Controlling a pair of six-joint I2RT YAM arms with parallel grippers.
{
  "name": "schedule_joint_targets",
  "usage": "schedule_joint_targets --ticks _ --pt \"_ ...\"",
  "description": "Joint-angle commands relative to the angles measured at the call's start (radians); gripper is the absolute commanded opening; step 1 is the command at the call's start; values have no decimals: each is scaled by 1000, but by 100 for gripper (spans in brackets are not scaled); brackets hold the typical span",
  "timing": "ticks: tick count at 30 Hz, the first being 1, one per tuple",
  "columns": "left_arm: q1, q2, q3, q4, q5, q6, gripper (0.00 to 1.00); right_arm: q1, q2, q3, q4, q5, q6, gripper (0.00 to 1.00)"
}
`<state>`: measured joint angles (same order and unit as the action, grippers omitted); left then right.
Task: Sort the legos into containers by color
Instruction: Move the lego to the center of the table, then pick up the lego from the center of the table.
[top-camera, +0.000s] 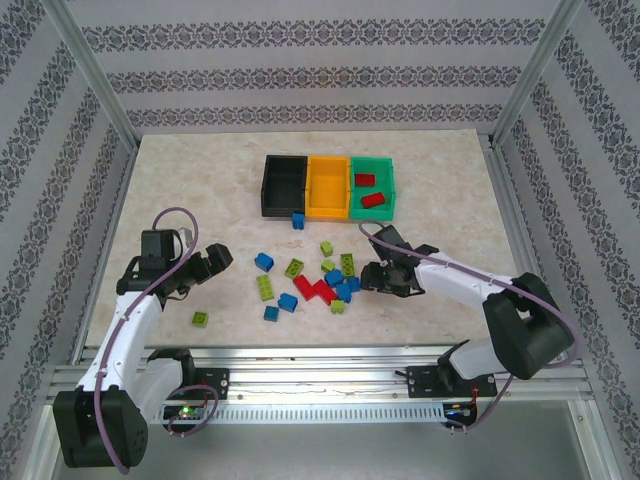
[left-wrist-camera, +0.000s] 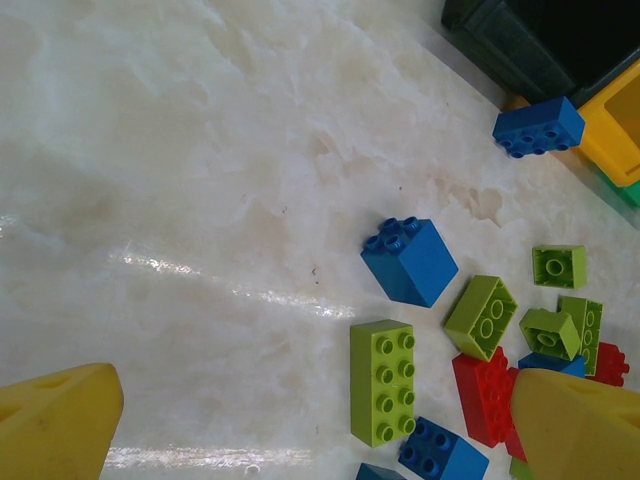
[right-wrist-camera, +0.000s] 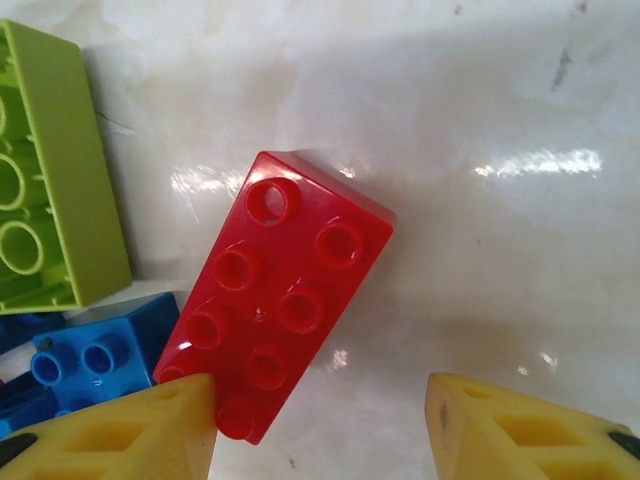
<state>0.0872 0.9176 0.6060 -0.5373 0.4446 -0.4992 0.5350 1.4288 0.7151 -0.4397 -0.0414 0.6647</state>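
Red bricks (top-camera: 365, 180) already lie in the green bin (top-camera: 372, 160) at the far side of the table (top-camera: 200, 190), as we see from above. The loose bricks (top-camera: 320, 280) form a cluster between the arms. The right gripper (top-camera: 372, 277) sits at the cluster's right edge. The left gripper (top-camera: 205, 268) hangs well apart on the left, so the right arm is nearer.

From the left wrist we see its fingers (left-wrist-camera: 55, 425) spread wide and holding nothing, with a blue brick (left-wrist-camera: 410, 260) ahead.

From the right wrist we see a red brick (right-wrist-camera: 275, 295) lying flat, studs up. Its long axis slants from the left-of-frame fingertip (right-wrist-camera: 120, 430) up and rightward. The fingers stand apart, clamped on nothing. The brick's near end overlaps that fingertip and is not centred in the gap. We judge that the gripper needs to shift toward the brick and turn square to it before closing.
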Motion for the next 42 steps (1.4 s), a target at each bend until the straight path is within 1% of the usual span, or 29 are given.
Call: schedule_joint_targets --ticks 1,9,22,32,42 --pt "11 -1 8 18 9 -1 100 6 5 35 -16 18 -23 57" --pt "11 -3 7 20 12 -2 99 7 -51 85 -50 65 -27 57" --pt "12 -3 6 23 19 -3 99 14 92 115 -9 61 -17 57" --pt "11 0 5 23 21 -4 99 33 146 116 7 69 -14 54" --pt "12 -1 5 24 19 -5 99 51 194 164 -1 71 -30 54"
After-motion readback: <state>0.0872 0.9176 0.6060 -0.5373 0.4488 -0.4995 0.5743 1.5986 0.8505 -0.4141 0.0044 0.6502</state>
